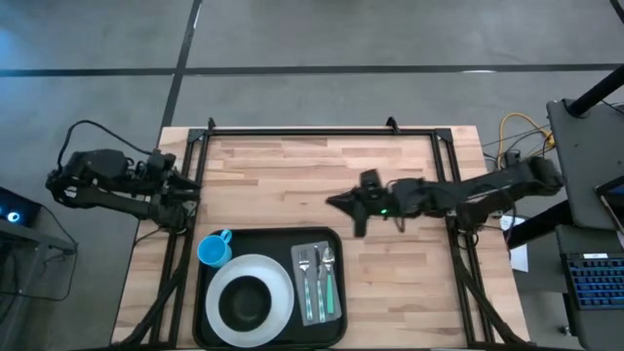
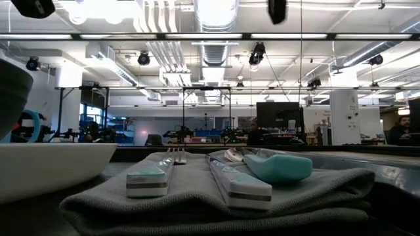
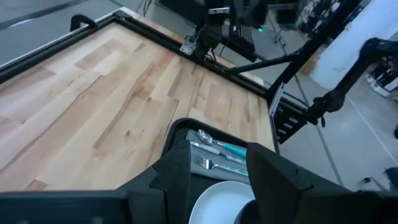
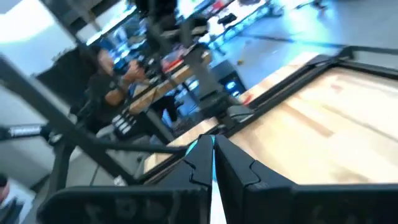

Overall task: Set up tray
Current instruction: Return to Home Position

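Currently, the tray lay at the counter's front edge, left of centre. It carried a white plate, a blue cup and a grey napkin with cutlery. The right pincer hung over bare counter beyond the tray's far right corner, fingers closed together, holding nothing. The left pincer sat at the counter's left edge, fingers parted, empty.
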Robot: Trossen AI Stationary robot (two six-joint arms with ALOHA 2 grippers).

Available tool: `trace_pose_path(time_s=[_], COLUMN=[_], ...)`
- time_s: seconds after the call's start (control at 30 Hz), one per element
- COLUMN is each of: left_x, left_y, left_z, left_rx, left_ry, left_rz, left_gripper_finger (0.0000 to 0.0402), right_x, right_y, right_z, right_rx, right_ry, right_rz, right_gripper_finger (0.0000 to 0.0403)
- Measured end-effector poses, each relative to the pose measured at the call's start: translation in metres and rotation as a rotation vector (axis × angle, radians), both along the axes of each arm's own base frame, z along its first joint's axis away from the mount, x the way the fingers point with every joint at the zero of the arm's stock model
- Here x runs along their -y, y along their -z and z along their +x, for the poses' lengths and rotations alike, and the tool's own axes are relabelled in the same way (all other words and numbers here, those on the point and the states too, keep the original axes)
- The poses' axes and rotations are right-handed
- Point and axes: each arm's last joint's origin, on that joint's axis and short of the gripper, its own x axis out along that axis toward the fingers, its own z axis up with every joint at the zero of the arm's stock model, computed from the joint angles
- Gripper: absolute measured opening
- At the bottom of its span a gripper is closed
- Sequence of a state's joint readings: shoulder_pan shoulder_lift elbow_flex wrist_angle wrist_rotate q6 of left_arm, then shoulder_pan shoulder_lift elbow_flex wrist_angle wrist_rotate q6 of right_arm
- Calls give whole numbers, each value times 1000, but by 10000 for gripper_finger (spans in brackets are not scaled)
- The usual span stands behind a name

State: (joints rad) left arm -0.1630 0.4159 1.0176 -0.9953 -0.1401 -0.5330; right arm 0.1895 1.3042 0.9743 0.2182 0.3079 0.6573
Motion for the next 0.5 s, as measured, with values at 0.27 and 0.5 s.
trace_pose_path(time_s=[0.27, 0.5], left_x=[-4, -3], left_y=[11, 25], left_z=[-4, 7], left_rx=[65, 86], left_ry=[-101, -142], left_rz=[29, 51], left_gripper_finger=[137, 137], right_x=[4, 6], right_y=[25, 57], right_z=[-35, -19], right_rx=[163, 253], right_ry=[-84, -98], right_rz=[71, 87], right_gripper_finger=[9, 9])
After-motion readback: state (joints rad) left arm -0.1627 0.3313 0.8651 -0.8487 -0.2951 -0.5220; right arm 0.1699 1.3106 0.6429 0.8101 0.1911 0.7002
